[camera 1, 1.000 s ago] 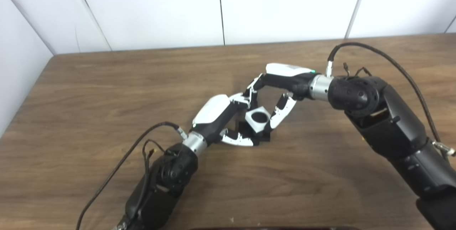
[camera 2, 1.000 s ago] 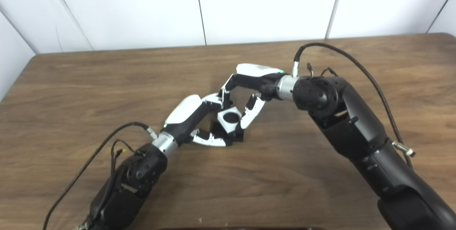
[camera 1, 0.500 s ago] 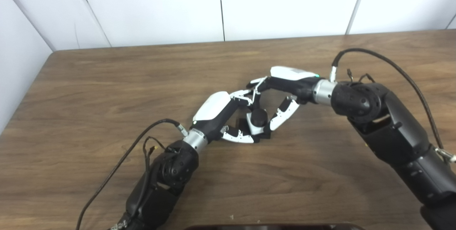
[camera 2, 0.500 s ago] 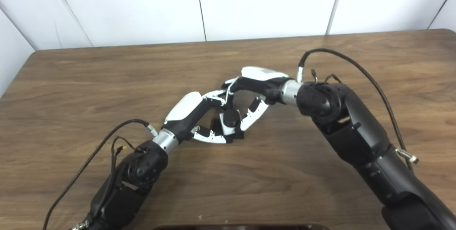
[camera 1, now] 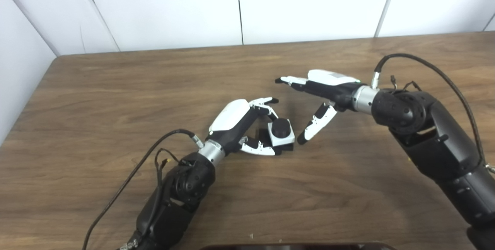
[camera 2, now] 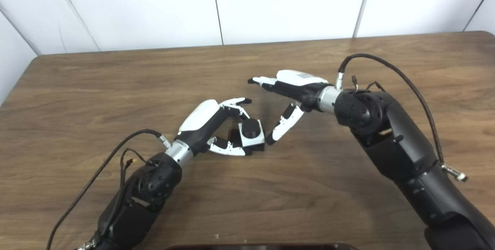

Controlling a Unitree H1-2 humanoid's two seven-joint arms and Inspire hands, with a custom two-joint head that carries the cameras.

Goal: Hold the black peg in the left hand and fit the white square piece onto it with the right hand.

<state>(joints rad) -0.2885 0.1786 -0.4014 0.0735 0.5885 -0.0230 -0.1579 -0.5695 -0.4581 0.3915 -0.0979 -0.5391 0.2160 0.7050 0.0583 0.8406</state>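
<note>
The black peg [camera 1: 279, 126] stands on its black base on the table, its round top showing through the white square piece [camera 1: 282, 139], which sits down over it. My left hand [camera 1: 247, 130] is shut on the peg's base, thumb in front and fingers curled behind. It shows likewise in the right eye view [camera 2: 218, 128], with the white square piece [camera 2: 252, 138] around the peg [camera 2: 250, 126]. My right hand [camera 1: 315, 97] is open and empty, just right of the piece, fingers spread and clear of it.
The wooden table [camera 1: 116, 95] reaches to white wall panels at the back. A dark object [camera 1: 294, 247] lies at the bottom edge. Cables loop off both wrists.
My right hand pushed the white square piece down over the peg, then let go, opened and drew back to the right. My left hand kept its hold on the peg.
</note>
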